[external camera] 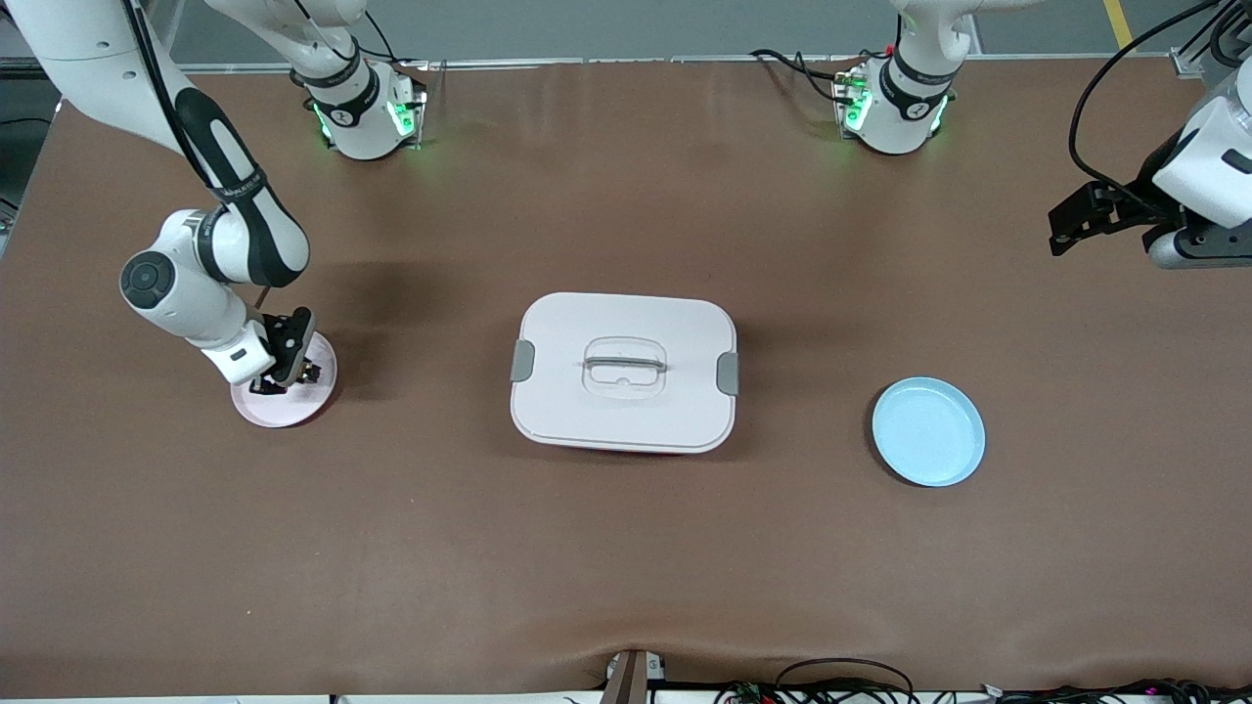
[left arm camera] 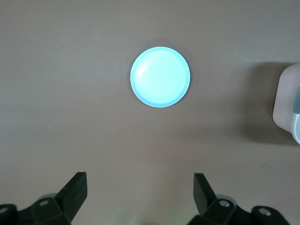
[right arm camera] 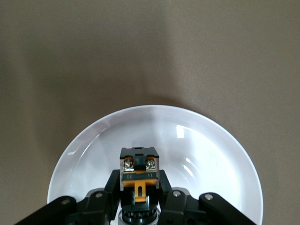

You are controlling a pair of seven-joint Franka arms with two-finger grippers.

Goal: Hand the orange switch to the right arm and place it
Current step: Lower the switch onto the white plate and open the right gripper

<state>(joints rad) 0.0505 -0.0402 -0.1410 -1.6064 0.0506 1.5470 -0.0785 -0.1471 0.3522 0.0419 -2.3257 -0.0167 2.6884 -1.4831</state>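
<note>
A: What takes up the most room?

B: The brown desk point(external camera: 626, 548) itself. Next is the white lidded box point(external camera: 624, 372) at its middle, with a grey clip at each end and a handle set into the lid.

A: And the arms?

B: The right arm point(external camera: 210, 264) reaches down toward its own end of the desk. The left arm point(external camera: 1208, 156) waits up in the air over its end of the desk, well apart from everything.

A: The plates?

B: A light blue plate point(external camera: 928, 432) lies toward the left arm's end, a little nearer to the front camera than the box. A pale pink plate point(external camera: 293, 406) lies toward the right arm's end; in the right wrist view it looks white.

A: How do the end effectors stand?

B: The left end effector point(left arm camera: 140, 192) is spread wide with nothing between its fingers, and its wrist view looks down on the blue plate. The right end effector point(right arm camera: 139, 197) is low over the pink plate, its fingers closed around the switch.

A: So where is the switch?

B: The switch point(right arm camera: 138, 176), black with an orange tab and two silver screws, sits in that grip over the plate's inside. Whether it touches the plate cannot be told.
</note>
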